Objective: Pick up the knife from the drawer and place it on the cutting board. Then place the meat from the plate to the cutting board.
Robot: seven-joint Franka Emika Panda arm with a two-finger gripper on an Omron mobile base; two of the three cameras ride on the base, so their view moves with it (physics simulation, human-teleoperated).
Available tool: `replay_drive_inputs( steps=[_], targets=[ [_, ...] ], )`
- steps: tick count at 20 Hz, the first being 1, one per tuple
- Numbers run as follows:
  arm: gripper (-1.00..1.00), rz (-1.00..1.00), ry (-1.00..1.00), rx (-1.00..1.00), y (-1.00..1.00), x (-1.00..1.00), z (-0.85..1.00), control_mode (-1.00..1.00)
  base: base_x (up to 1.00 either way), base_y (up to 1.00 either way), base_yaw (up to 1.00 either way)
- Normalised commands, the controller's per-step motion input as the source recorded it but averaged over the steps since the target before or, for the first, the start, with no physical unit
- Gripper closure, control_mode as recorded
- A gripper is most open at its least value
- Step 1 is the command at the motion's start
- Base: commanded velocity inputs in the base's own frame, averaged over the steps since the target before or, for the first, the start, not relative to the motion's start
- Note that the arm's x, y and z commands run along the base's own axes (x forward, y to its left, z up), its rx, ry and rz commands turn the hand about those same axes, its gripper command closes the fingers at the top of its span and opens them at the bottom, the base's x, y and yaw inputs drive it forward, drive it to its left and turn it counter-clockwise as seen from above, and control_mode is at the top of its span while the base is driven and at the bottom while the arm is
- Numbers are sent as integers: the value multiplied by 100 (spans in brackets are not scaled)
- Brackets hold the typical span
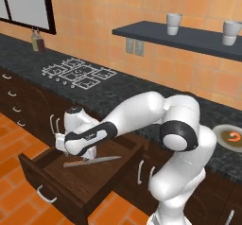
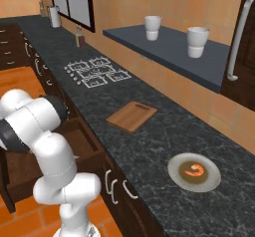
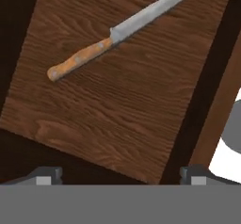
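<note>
The drawer (image 1: pixel 56 184) is pulled open below the counter, and the knife (image 1: pixel 92 161) lies flat on its wooden floor. My gripper (image 1: pixel 75 149) hangs above the drawer, over the knife's handle end. In the hand view the knife (image 3: pixel 117 30) lies diagonally, handle toward lower left. My gripper (image 3: pixel 120 174) is open, its fingertips (image 3: pixel 45 173) wide apart with nothing between them. The cutting board (image 2: pixel 132 115) lies bare on the dark counter. To its right, the plate (image 2: pixel 174 175) carries the orange meat (image 2: pixel 193 170); the plate (image 1: pixel 222 141) and meat (image 1: pixel 233 135) also sit at the right edge.
A stovetop (image 1: pixel 78 73) is set in the counter to the left. A wall shelf (image 2: pixel 169 49) holds two white cups (image 2: pixel 152 27). Bottles (image 1: pixel 38 40) stand by the window. Narrower closed drawers (image 1: pixel 14 101) line the cabinet at left. The open drawer (image 2: pixel 82 144) juts over the orange floor.
</note>
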Motion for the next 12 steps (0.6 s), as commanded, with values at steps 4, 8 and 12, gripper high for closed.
replay_drive_inputs(
  steps=[4, 8, 12],
  targets=[
    [-100, 84, -8, -4, -24, 0, -1, -100, 0, 0, 0],
    [-100, 71, -3, -10, -9, 0, 12, -100, 0, 0, 0],
    [-100, 64, -10, -3, -3, 1, 16, -100, 0, 0, 0]
  ],
)
